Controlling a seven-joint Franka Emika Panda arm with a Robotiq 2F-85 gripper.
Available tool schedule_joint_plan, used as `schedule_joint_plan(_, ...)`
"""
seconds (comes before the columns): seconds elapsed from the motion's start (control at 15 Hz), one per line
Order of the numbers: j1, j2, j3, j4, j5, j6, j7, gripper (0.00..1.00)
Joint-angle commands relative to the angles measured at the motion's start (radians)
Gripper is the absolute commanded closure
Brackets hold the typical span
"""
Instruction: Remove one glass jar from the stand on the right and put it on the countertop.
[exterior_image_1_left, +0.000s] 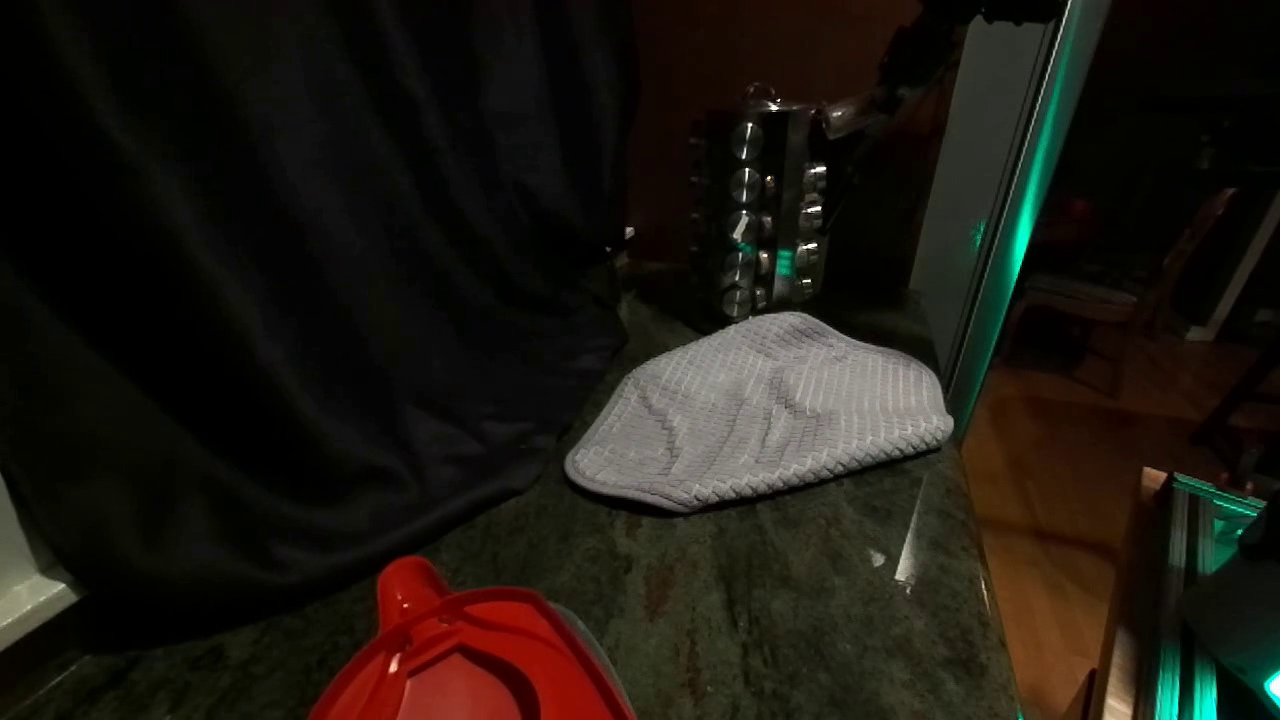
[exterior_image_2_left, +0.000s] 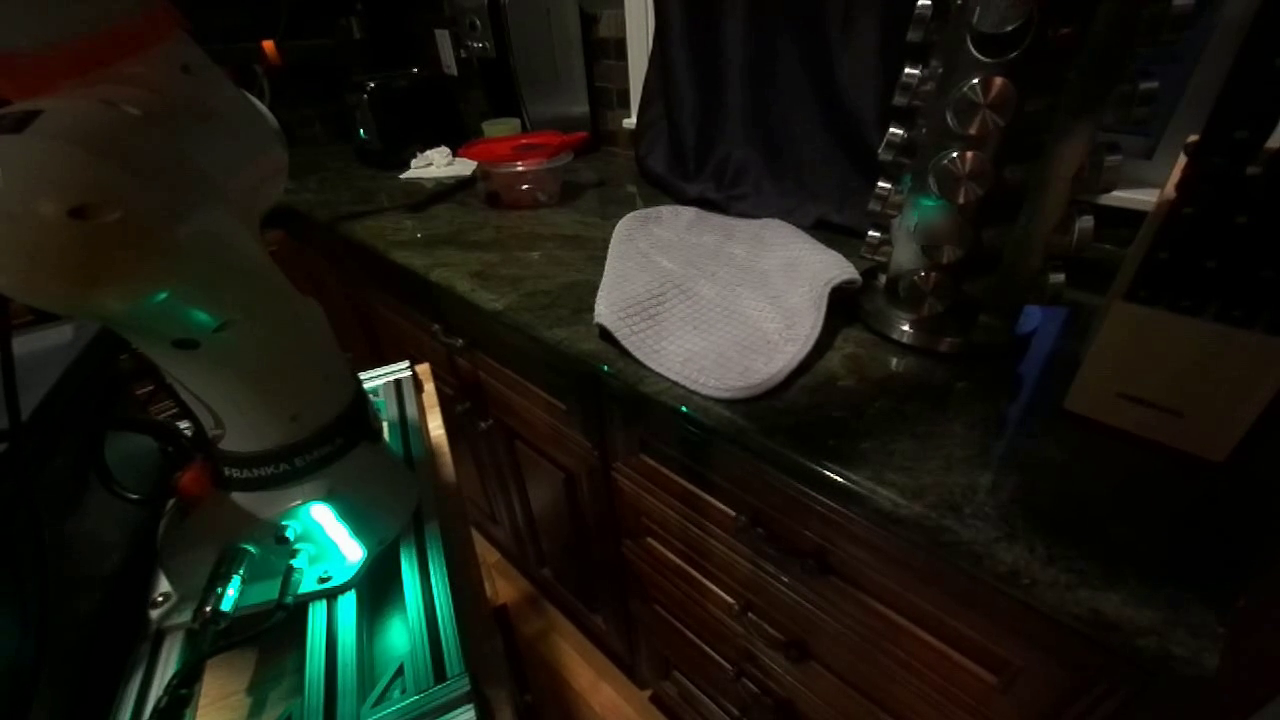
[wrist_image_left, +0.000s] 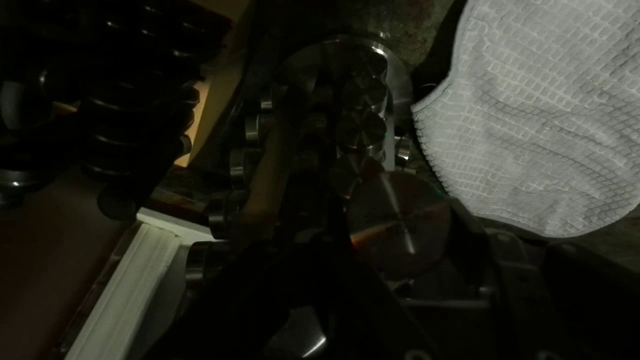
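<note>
The stand (exterior_image_1_left: 797, 205) is a tall dark rack with columns of shiny round jar lids. It stands at the far end of the countertop (exterior_image_1_left: 700, 610) and shows at the right in an exterior view (exterior_image_2_left: 915, 325). In the wrist view the stand (wrist_image_left: 400, 75) is seen from above. My gripper (wrist_image_left: 406, 240) has its dark fingers on both sides of a glass jar (wrist_image_left: 397, 212), lid facing the camera. This jar (exterior_image_1_left: 848, 117) also shows beside the stand's upper right, at my gripper (exterior_image_1_left: 885, 95). I cannot tell whether it is fully out of its slot.
A pale grey cloth (exterior_image_1_left: 770, 420) lies on the countertop before the stand. A wooden knife block (exterior_image_2_left: 1180, 380) stands close to the stand. A red-lidded container (exterior_image_2_left: 522, 170) is farther along the counter. A black curtain (exterior_image_1_left: 300, 250) hangs behind. The scene is dark.
</note>
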Motion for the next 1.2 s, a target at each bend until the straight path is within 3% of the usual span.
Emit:
schedule_joint_plan(0.0, -0.019, -0.017, 0.007, 0.009, -0.102, -0.085, 0.048, 0.75)
schedule_joint_plan(0.47, -0.034, 0.046, 0.065, 0.016, -0.435, -0.157, 0.273, 0.75)
schedule_joint_plan(1.13, -0.007, 0.282, 0.137, 0.062, -0.619, -0.385, 0.604, 0.75)
